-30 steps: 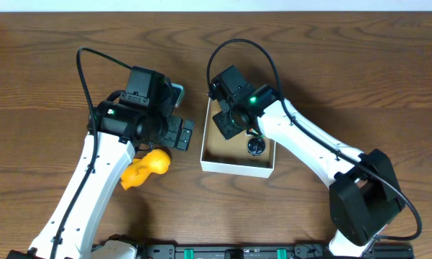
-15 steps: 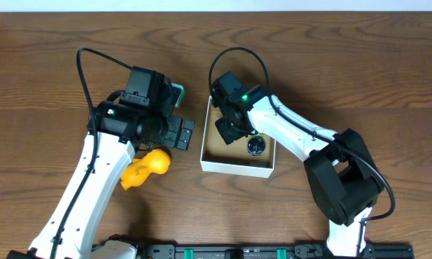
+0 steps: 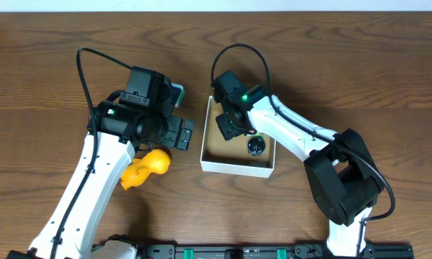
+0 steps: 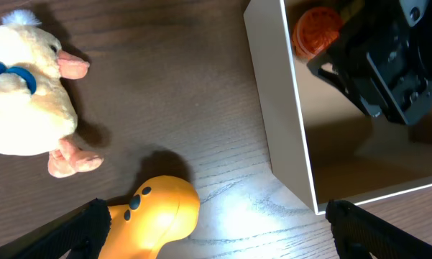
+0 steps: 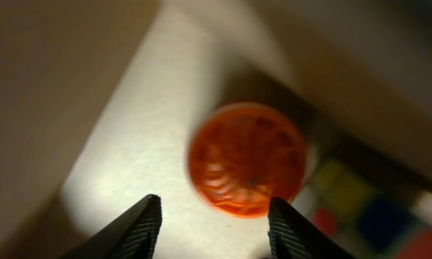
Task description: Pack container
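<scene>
The container point(image 3: 237, 167) is a square white-walled box with a brown floor at mid-table. My right gripper point(image 3: 228, 124) is inside its far left part, open and empty. In the right wrist view its fingers point(image 5: 216, 230) straddle the near side of an orange ribbed disc point(image 5: 246, 160) lying just ahead. The disc also shows in the left wrist view point(image 4: 316, 29). A black round object point(image 3: 256, 147) lies in the container. My left gripper point(image 3: 177, 134) is open and empty over the table, left of the container's wall point(image 4: 273, 108).
A yellow toy point(image 3: 145, 167) lies on the table by my left gripper, also in the left wrist view point(image 4: 154, 216). A cream plush duck point(image 4: 29, 93) lies farther off. A blurred block of coloured squares point(image 5: 366, 208) sits beside the disc.
The right arm's elbow has swung in toward the container while its gripper stayed in the far left part. The left arm has not moved.
</scene>
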Action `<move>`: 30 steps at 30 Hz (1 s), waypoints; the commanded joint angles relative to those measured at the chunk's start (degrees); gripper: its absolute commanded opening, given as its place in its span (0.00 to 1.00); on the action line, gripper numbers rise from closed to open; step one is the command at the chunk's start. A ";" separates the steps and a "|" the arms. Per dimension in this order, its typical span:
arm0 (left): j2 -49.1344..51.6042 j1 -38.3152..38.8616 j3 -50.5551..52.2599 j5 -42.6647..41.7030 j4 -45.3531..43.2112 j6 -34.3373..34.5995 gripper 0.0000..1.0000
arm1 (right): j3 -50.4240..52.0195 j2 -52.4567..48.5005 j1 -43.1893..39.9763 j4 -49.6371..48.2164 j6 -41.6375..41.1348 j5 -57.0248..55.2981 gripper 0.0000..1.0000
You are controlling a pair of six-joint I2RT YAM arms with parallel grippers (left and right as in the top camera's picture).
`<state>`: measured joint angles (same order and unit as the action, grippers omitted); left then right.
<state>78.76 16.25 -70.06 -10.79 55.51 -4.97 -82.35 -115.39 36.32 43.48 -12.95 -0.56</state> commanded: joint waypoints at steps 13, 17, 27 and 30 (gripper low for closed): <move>-0.33 0.11 -0.98 -0.15 0.11 -0.79 0.99 | -1.68 -0.20 1.64 -1.73 -0.74 -0.20 0.54; -0.31 0.11 -0.98 -0.15 0.11 -0.81 0.99 | -2.99 0.00 2.36 -2.58 0.42 -0.07 0.54; -0.33 0.11 -0.98 -0.15 0.09 -0.79 0.99 | -3.10 0.00 2.38 -3.52 3.41 4.31 0.54; -0.33 0.11 -0.98 -0.15 0.07 -0.79 0.99 | -3.08 -0.02 2.38 -3.45 3.41 4.48 0.54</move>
<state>78.76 16.25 -70.06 -10.79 55.51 -4.97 -84.38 -115.39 38.50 40.10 -11.27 2.02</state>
